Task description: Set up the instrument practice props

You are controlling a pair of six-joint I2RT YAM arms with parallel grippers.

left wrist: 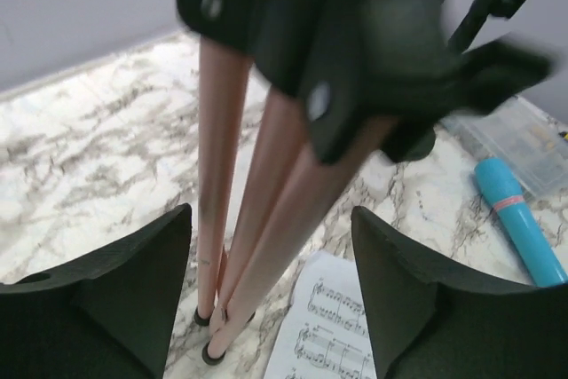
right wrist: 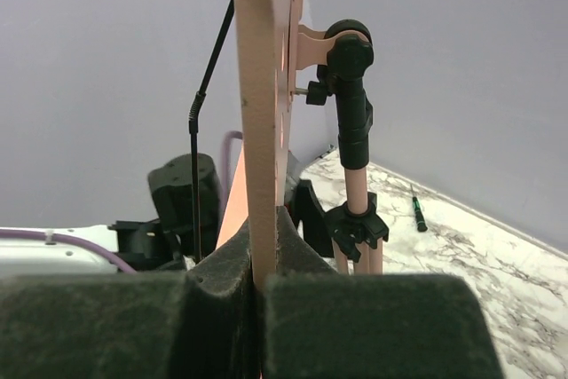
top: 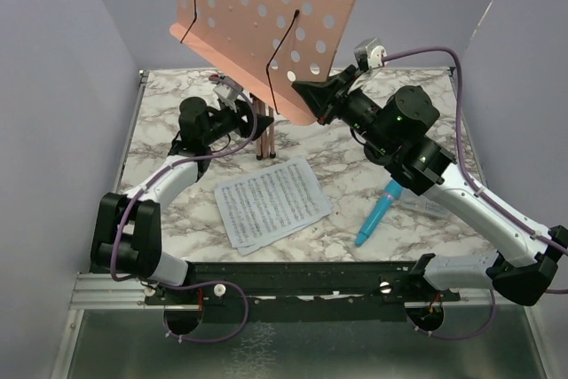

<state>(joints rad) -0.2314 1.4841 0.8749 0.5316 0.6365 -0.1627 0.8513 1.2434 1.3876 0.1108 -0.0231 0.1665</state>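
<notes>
The pink perforated music stand (top: 266, 6) stands at the back of the table, its three tripod legs (top: 264, 135) folded together. My right gripper (top: 312, 99) is shut on the lower right edge of the stand's plate (right wrist: 264, 86), which runs straight up between the pads (right wrist: 222, 308). My left gripper (left wrist: 271, 219) is open, with the legs (left wrist: 257, 210) between its jaws and a gap on each side. White sheet-music pages (top: 271, 201) lie flat in front of the legs. A bright blue toy microphone (top: 377, 215) lies to the right of the pages.
A clear plastic box (left wrist: 524, 135) sits beside the microphone (left wrist: 519, 228). A small black-green stick (right wrist: 417, 215) lies on the marble near the back wall. Grey walls close in the table on the left, right and back.
</notes>
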